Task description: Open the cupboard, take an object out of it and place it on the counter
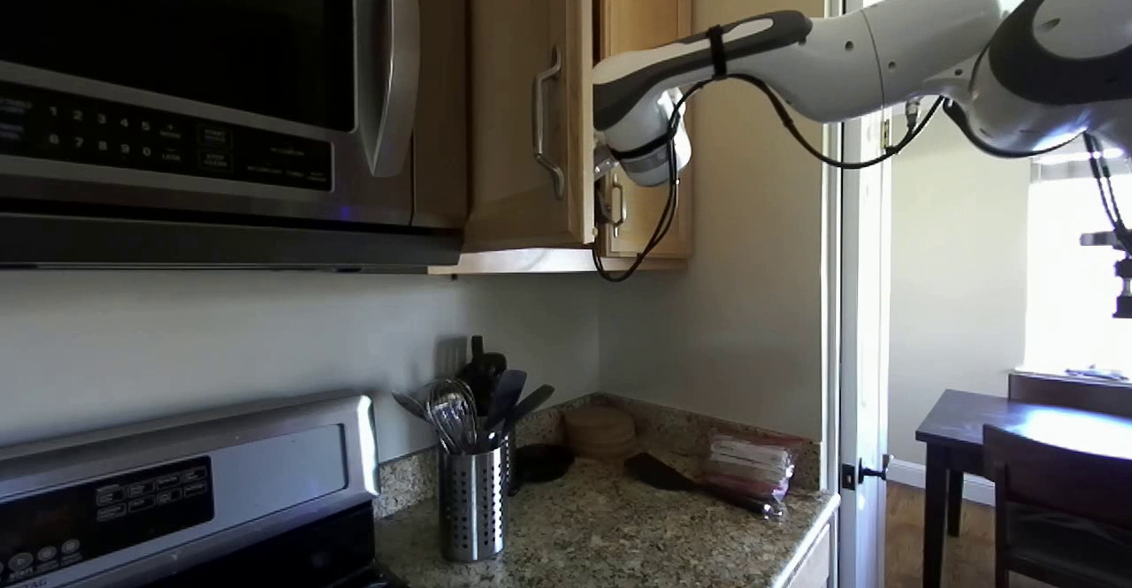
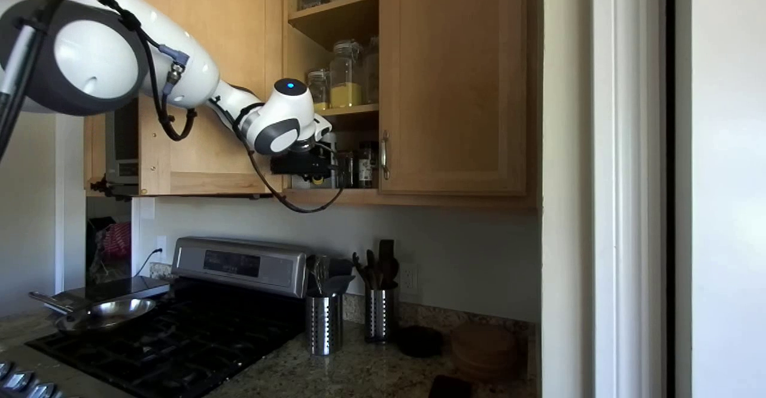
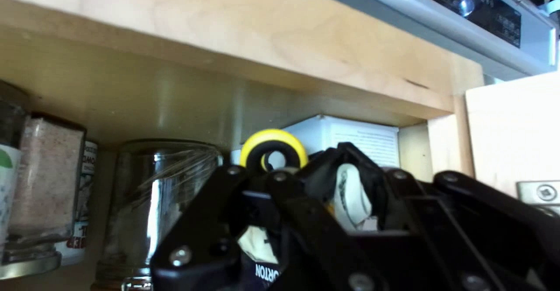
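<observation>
The cupboard [image 2: 455, 81] has one door [image 2: 206, 87] swung open, the one beside it shut; that open door [image 1: 522, 110] hides my gripper in an exterior view. My gripper [image 3: 343, 149] reaches into the bottom compartment, black fingertips together; nothing is seen clearly pinched by them. Beside the fingers, toward the shelf floor, is an object with a round yellow-and-black end [image 3: 274, 144]; whether it touches the gripper I cannot tell. A patch of yellow [image 2: 317, 179] shows under the gripper [image 2: 326, 169]. Below lies the granite counter [image 1: 610, 526], seen in both exterior views.
A glass jar [image 3: 162, 203], a pink-filled bottle [image 3: 46, 177] and a white box [image 3: 363, 138] crowd the same shelf. Jars [image 2: 346, 78] stand above. Utensil holders [image 1: 473, 504], a wrapped packet [image 1: 752, 464] and a dark pan [image 2: 420, 341] occupy the counter.
</observation>
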Tool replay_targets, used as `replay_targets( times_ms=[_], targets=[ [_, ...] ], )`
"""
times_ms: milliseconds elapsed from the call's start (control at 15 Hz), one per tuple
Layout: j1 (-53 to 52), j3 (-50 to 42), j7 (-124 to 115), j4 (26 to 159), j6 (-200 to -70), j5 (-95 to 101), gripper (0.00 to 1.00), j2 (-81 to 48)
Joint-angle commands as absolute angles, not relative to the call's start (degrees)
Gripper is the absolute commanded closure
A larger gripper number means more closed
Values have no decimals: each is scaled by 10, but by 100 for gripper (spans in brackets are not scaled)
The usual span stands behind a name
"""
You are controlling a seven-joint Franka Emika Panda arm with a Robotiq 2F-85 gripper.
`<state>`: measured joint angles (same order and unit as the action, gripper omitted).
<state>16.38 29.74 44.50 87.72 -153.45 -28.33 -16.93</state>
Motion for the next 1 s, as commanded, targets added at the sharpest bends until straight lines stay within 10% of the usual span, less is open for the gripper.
replay_targets(
  times_ms=[0, 933],
  targets=[
    [201, 313, 490, 975, -1550, -349, 91, -81],
    [202, 279, 494, 1145, -1535, -442, 92, 89]
  ],
)
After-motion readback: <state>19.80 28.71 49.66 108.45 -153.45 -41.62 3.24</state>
